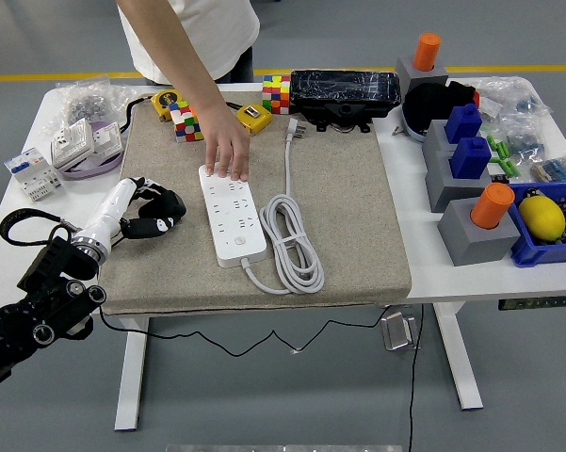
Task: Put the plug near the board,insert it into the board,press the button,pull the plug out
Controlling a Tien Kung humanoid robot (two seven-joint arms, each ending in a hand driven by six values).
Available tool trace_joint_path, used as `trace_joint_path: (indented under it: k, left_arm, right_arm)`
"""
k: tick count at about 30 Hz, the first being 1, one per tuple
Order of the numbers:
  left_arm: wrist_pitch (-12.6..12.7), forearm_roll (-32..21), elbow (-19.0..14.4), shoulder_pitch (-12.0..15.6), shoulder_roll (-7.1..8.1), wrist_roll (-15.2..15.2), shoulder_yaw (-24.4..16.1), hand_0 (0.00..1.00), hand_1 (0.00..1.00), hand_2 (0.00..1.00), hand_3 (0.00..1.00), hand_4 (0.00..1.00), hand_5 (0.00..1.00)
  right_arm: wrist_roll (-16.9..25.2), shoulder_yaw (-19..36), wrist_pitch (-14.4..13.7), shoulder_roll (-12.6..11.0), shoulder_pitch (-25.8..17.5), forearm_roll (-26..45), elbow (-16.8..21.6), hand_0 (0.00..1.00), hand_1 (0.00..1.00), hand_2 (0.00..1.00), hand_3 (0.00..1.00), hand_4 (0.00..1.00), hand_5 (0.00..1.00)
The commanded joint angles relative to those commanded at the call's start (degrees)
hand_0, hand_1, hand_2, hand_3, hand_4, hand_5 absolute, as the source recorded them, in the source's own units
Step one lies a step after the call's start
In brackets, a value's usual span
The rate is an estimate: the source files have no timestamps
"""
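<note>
You see 1 white power strip [232,214], 1 white plug [293,131] at its 1 o'clock, unplugged; person's hand [228,153] pins strip; left hand [153,209] curled, empty.

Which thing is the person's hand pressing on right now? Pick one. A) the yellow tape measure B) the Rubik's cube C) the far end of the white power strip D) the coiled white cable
C: the person's hand rests on the far end of the white power strip.

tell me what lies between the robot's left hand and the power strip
Only bare mat, as the head view shows; the left hand sits apart from the power strip.
</note>
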Motion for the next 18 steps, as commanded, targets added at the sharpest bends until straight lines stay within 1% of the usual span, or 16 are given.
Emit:
trace_joint_path:
  k: [4,5,8,10,11,13,14,16,17,18]
  left_arm:
    - [-0.47,0.92,-0.66,0.11,0.13,0.53,-1.30,0.810,0.822,0.817,0.787,0.970,0.209]
    - [-0.66,1.09,-1.13,0.29,0.19,0.64,-2.00,0.828,0.843,0.847,0.805,0.998,0.261]
    - [-0.16,-0.72,-2.56,0.96,0.29,-0.61,-3.93,0.828,0.843,0.847,0.805,0.998,0.261]
    - [0.67,-3.90,-3.89,1.76,0.28,-3.14,-6.15,0.828,0.843,0.847,0.805,0.998,0.261]
    - [1.08,-6.00,-4.49,2.20,0.24,-4.65,-7.42,0.750,0.765,0.765,0.769,0.938,0.374]
    - [1.49,-10.03,-5.26,2.81,0.16,-7.22,-9.35,0.750,0.765,0.765,0.769,0.938,0.374]
    - [1.41,-12.16,-5.64,3.11,0.11,-7.78,-10.48,0.750,0.765,0.765,0.769,0.938,0.374]
    - [0.55,-15.91,-5.98,3.57,-0.01,-6.27,-12.75,0.750,0.765,0.765,0.769,0.938,0.374]
    - [0.41,-16.41,-5.95,3.66,-0.02,-5.48,-13.58,0.639,0.658,0.656,0.586,0.821,0.355]
    - [0.38,-16.13,-5.84,3.72,-0.02,-4.36,-14.79,0.639,0.658,0.656,0.586,0.821,0.355]
  right_arm:
    - [-0.03,0.14,0.00,-0.02,-0.03,-0.03,-0.04,0.609,0.672,0.684,0.564,0.914,0.441]
    - [-0.03,0.07,0.00,-0.02,0.00,-0.01,-0.06,0.609,0.672,0.684,0.563,0.913,0.440]
    - [0.00,-0.07,0.00,-0.05,0.06,0.04,0.01,0.609,0.672,0.684,0.563,0.913,0.440]
    - [0.00,-0.28,-0.01,-0.05,0.12,0.12,0.01,0.609,0.672,0.684,0.563,0.913,0.440]
    - [0.00,-0.42,0.00,-0.05,0.12,0.20,0.02,0.609,0.672,0.684,0.563,0.914,0.441]
    - [0.00,-0.61,-0.01,-0.07,0.08,0.25,0.05,0.609,0.672,0.684,0.563,0.914,0.441]
    - [0.02,-0.77,-0.03,-0.09,0.09,0.35,0.04,0.609,0.672,0.684,0.563,0.914,0.441]
    - [0.04,-1.07,-0.04,-0.11,-0.01,0.54,0.03,0.609,0.672,0.684,0.563,0.914,0.441]
    - [0.04,-1.26,-0.04,-0.10,-0.05,0.64,0.00,0.609,0.673,0.684,0.563,0.913,0.440]
    - [0.04,-1.50,-0.03,-0.07,-0.08,0.78,-0.06,0.609,0.673,0.684,0.563,0.913,0.440]
